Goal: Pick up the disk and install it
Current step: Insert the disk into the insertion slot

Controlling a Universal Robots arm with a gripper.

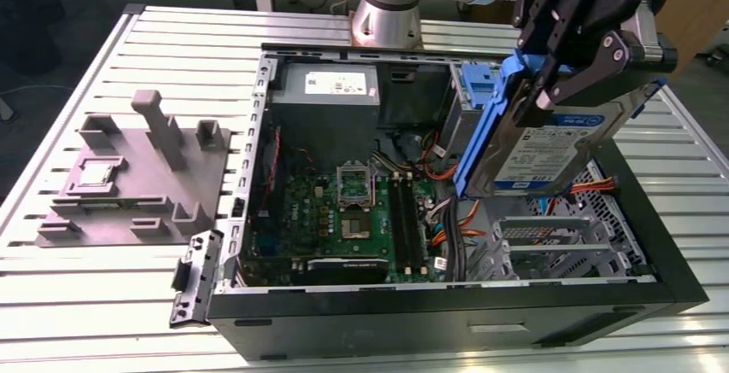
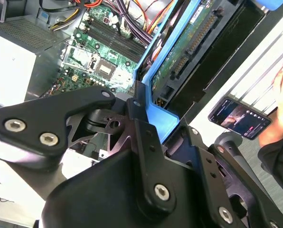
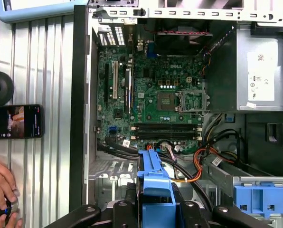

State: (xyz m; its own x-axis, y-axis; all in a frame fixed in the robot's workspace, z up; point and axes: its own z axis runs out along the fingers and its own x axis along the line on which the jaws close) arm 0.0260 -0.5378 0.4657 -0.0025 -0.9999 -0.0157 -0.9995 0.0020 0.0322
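Observation:
The disk (image 1: 545,149) hangs tilted over the open computer case (image 1: 456,313), on the exterior view's right. It is a silver-grey drive with a white and blue label in a blue carrier (image 1: 492,117). My gripper (image 1: 547,91) is shut on its upper end, fingers clamping the carrier. In the second wrist view my gripper (image 2: 144,116) grips the blue carrier (image 2: 155,114), and the disk's green circuit side (image 2: 189,42) faces the camera. In the first wrist view the carrier (image 3: 155,187) sticks out between my fingers (image 3: 125,209) above the case's metal drive cage (image 3: 110,178).
Inside the case lie the green motherboard (image 1: 341,211), a grey power supply (image 1: 324,87), orange and black cables (image 3: 203,161) and a second blue carrier (image 3: 260,199). A grey fixture plate (image 1: 125,177) sits on the exterior view's left. A phone (image 3: 15,121) and a person's hand (image 3: 1,183) are beside the case.

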